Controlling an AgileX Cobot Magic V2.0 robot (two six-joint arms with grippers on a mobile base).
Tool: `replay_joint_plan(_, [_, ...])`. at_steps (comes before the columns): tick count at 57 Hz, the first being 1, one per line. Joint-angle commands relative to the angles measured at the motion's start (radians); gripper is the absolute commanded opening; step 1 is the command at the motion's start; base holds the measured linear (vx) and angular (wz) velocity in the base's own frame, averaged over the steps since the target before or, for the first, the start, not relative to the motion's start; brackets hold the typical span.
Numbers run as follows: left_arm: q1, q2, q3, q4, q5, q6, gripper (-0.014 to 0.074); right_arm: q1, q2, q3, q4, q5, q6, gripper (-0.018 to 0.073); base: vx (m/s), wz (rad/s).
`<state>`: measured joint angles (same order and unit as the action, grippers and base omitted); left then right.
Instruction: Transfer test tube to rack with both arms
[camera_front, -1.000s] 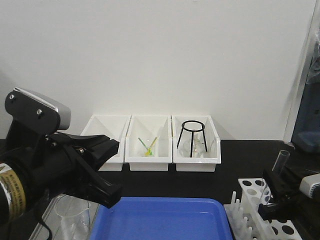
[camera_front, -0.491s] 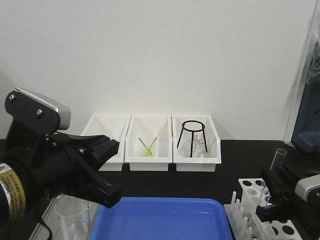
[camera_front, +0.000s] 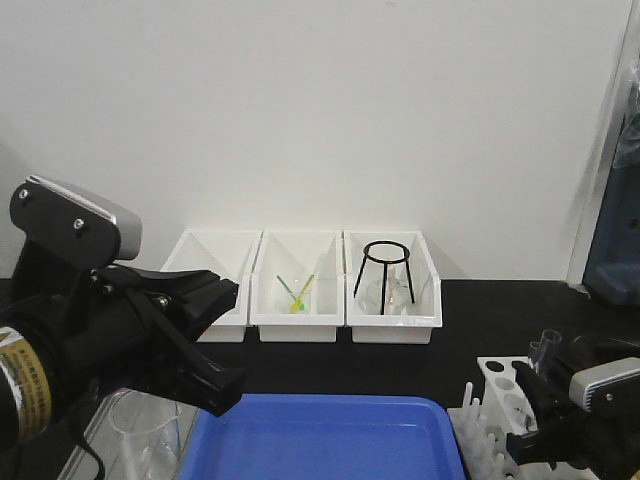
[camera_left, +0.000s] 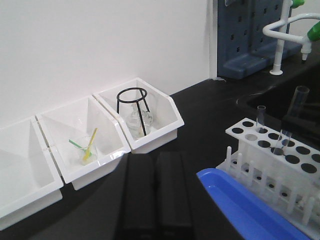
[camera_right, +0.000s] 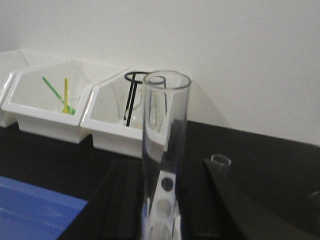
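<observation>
Test tube (camera_right: 165, 150): clamped upright between the fingers of the right gripper (camera_right: 167, 195), its lower end down at the rack (camera_left: 252, 150). Whether it has entered a hole cannot be told.

Step in hand, by judgement: insertion. The next move calls for a straight descent until the glass seats, then release. Any tilt risks binding on the hole's edge.

The left gripper (camera_left: 156, 200) has its fingers pressed together with nothing between them, and sits apart from the rack.

The left wrist view shows the test tube leaning slightly and a second tube (camera_left: 261, 117) standing in the rack. The front view shows only the rim above the right gripper. The right wrist view alone confirms the grasp, with rack holes visible through the glass.
</observation>
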<state>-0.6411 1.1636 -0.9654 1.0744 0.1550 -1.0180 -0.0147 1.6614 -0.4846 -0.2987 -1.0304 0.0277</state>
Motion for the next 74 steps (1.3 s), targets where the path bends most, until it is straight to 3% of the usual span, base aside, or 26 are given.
replay_joint_plan(1, [-0.004, -0.023, -0.028, 0.001, -0.035, -0.005, -0.0007, -0.007, 0.009, -0.025, -0.001, -0.065, 0.001, -0.0008, 0.00, 0.00])
replay_joint_plan(28, [-0.004, -0.023, -0.028, 0.001, -0.035, -0.005, -0.0007, -0.007, 0.095, -0.025, 0.000, -0.109, -0.009, 0.0021, 0.00, 0.00])
replay_joint_plan(38, [-0.004, -0.023, -0.028, 0.001, -0.035, -0.005, -0.0007, -0.007, 0.095, -0.025, 0.000, -0.110, -0.010, 0.0135, 0.00, 0.00])
replay_joint_plan(57, [-0.004, -0.023, -0.028, 0.001, -0.035, -0.005, -0.0007, -0.007, 0.035, -0.025, -0.018, -0.131, -0.004, 0.0489, 0.00, 0.00])
replay_joint_plan(65, [-0.004, -0.023, -0.028, 0.001, -0.035, -0.005, -0.0007, -0.007, -0.090, -0.025, -0.026, -0.109, 0.006, 0.0523, 0.00, 0.00])
replay_joint_plan(74, [-0.004, -0.025, -0.028, 0.001, -0.017, -0.004, -0.0007, -0.007, -0.317, -0.025, -0.027, 0.000, 0.108, 0.0502, 0.00, 0.00])
